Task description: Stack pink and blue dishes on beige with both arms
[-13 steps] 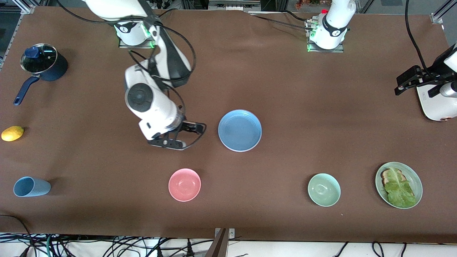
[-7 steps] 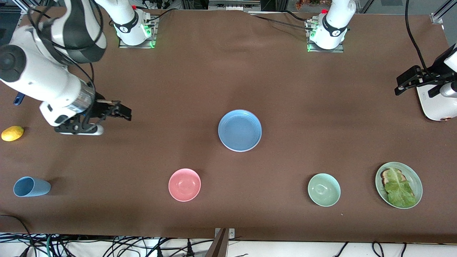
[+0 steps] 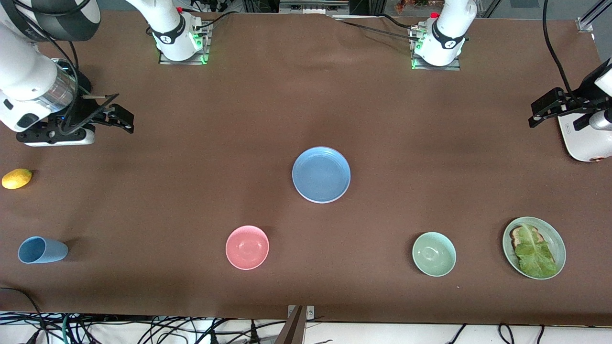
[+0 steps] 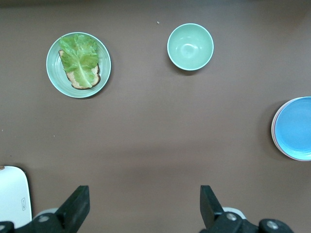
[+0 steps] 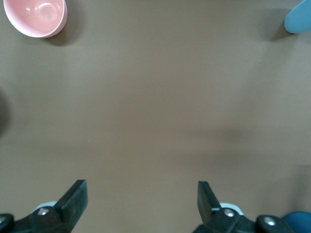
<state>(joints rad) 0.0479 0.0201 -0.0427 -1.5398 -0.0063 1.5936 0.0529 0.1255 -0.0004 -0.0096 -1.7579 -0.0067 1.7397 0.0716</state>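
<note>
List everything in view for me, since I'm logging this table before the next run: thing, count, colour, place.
plate stack: one, blue plate on top with pale rims showing under it in the left wrist view, mid-table
pink bowl: one, pink, nearer the front camera than the stack
green bowl: one, pale green, toward the left arm's end
green plate: one, pale green, bread and lettuce on it, beside the green bowl
cup: one, light blue, on its side, right arm's end
lemon: one, yellow, right arm's end
white appliance: one, left arm's end
left gripper: one, black, open, empty, over bare table
right gripper: one, black, open, empty, over bare table
</note>
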